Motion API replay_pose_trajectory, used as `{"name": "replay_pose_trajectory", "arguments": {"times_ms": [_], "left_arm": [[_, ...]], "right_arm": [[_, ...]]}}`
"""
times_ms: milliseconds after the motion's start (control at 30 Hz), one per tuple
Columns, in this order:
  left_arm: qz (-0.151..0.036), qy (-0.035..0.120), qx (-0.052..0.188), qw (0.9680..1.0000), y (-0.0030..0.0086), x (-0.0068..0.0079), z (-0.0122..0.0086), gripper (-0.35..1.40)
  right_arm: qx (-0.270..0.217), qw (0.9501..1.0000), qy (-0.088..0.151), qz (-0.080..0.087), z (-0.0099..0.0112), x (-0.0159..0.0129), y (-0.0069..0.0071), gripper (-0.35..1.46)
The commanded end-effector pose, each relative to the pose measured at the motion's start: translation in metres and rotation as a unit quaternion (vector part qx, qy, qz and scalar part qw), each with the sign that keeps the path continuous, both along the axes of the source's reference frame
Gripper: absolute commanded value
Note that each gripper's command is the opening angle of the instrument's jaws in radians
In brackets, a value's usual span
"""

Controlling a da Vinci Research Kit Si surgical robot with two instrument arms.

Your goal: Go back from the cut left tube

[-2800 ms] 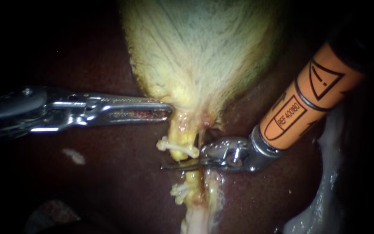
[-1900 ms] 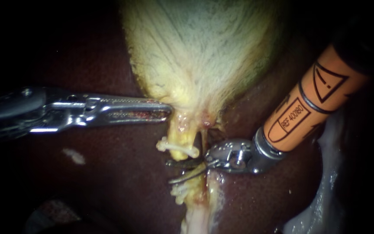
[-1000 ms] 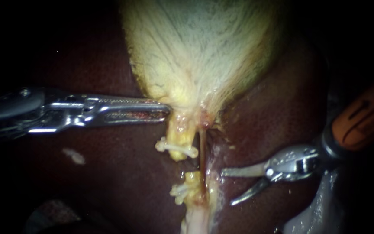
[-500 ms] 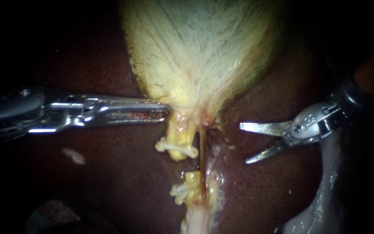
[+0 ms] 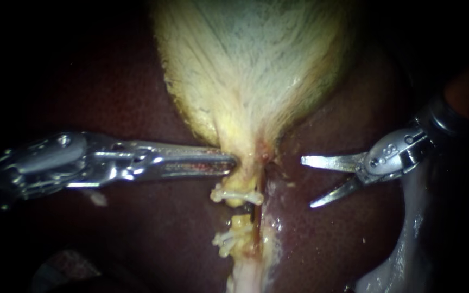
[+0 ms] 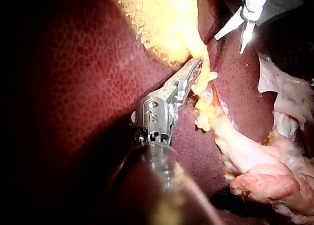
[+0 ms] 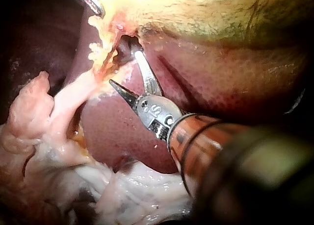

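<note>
Endoscope view: the right instrument [image 5: 306, 183] hangs over bare liver [image 5: 343, 244], its pincer spread wide and empty, well apart from the cut left tube [image 5: 240, 222]. A clip [image 5: 237, 194] crosses the upper stump. The left instrument [image 5: 232, 161] has its pincer clamped on the gallbladder [image 5: 251, 70] at its neck.

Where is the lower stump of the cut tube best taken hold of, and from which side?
Grip the lower stump probably below its clip, on the pale strand running down: more length there than at the short frayed end. Come from the endoscope view's left: a thin uncut tube lies close along the stump's right side, and coming from there risks catching it.
</note>
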State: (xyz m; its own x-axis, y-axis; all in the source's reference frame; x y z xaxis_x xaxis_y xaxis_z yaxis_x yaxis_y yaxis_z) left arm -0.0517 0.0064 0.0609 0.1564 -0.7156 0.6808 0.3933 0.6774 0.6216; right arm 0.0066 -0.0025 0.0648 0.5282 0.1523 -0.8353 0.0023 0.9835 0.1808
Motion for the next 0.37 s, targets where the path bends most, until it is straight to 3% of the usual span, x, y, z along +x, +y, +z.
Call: {"name": "replay_pose_trajectory", "arguments": {"times_ms": [33,367], "left_arm": [[0.000,0.001,0.000,1.0000,0.0000,0.0000,0.0000,-0.35],[0.000,0.001,0.000,1.0000,0.0001,0.0000,0.0001,-0.35]], "right_arm": [[0.000,1.0000,0.000,0.000,0.0000,0.0000,0.0000,1.43],[0.001,1.0000,0.002,-0.002,0.0000,-0.0003,0.0001,1.43]]}}
